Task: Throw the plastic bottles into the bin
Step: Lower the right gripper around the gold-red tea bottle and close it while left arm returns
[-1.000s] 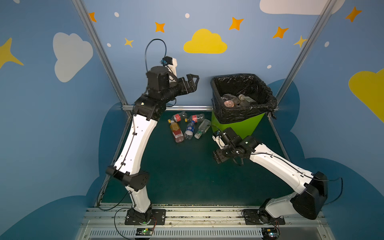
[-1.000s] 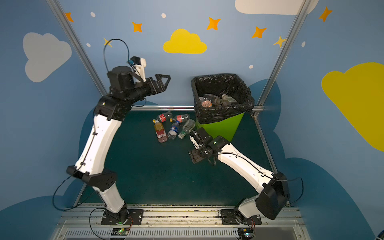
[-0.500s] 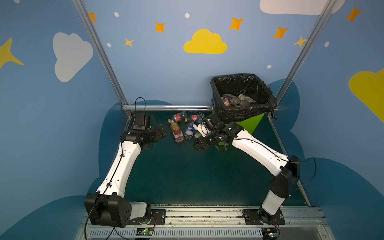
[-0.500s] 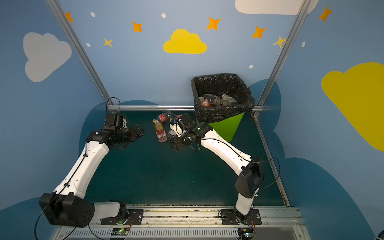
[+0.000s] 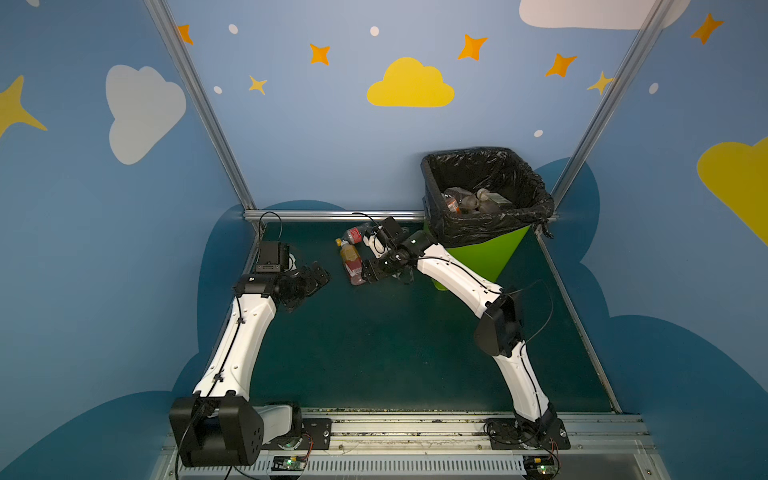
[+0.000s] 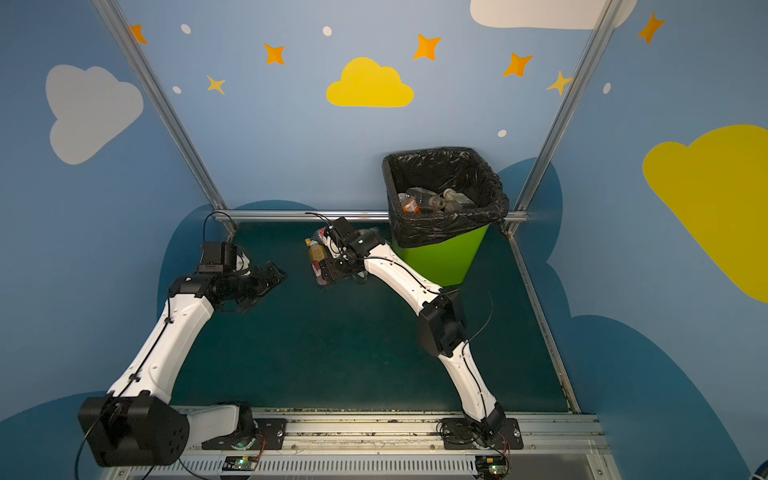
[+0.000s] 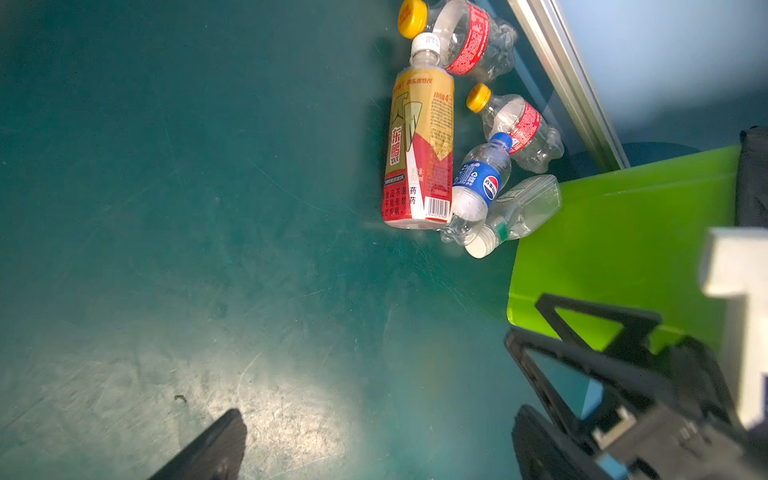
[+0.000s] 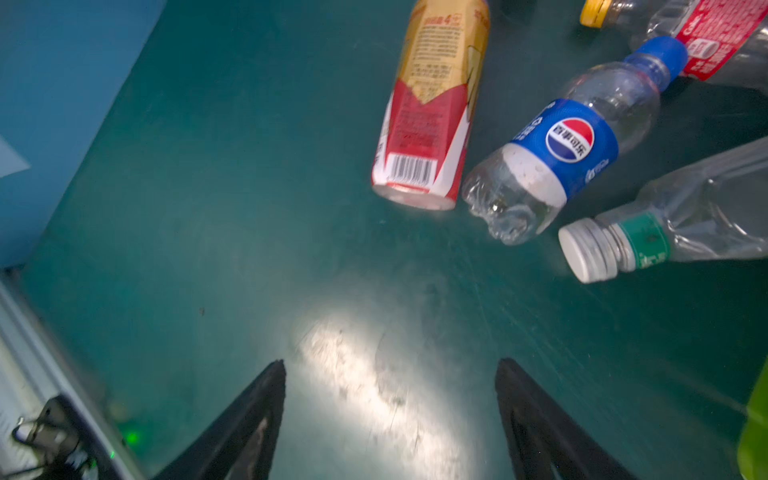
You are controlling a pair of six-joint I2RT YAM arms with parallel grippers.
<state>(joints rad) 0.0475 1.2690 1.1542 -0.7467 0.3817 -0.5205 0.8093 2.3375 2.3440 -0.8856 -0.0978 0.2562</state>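
Note:
Several plastic bottles lie in a cluster on the green floor by the back rail, left of the bin (image 5: 486, 253). Among them are a gold-and-red labelled bottle (image 7: 419, 149) (image 8: 432, 104), a blue-labelled one (image 7: 478, 183) (image 8: 569, 141), a clear one with a white cap (image 8: 685, 220) and two red-labelled ones with yellow caps (image 7: 465, 37). More bottles (image 5: 469, 199) lie inside the black-lined bin. My right gripper (image 5: 365, 272) (image 8: 390, 365) hangs open and empty just short of the cluster. My left gripper (image 5: 311, 286) (image 7: 379, 413) is open and empty, well above bare floor to the left.
An aluminium rail (image 5: 332, 215) runs along the back of the floor behind the bottles. Slanted frame posts (image 5: 199, 104) rise at both back corners. Blue walls close in the sides. The bin's green wall (image 7: 623, 232) stands right beside the cluster.
My left arm has come down from high beside the bin to above the floor on the left. My right arm has moved from in front of the bin to the bottle cluster. Both grippers stayed open.

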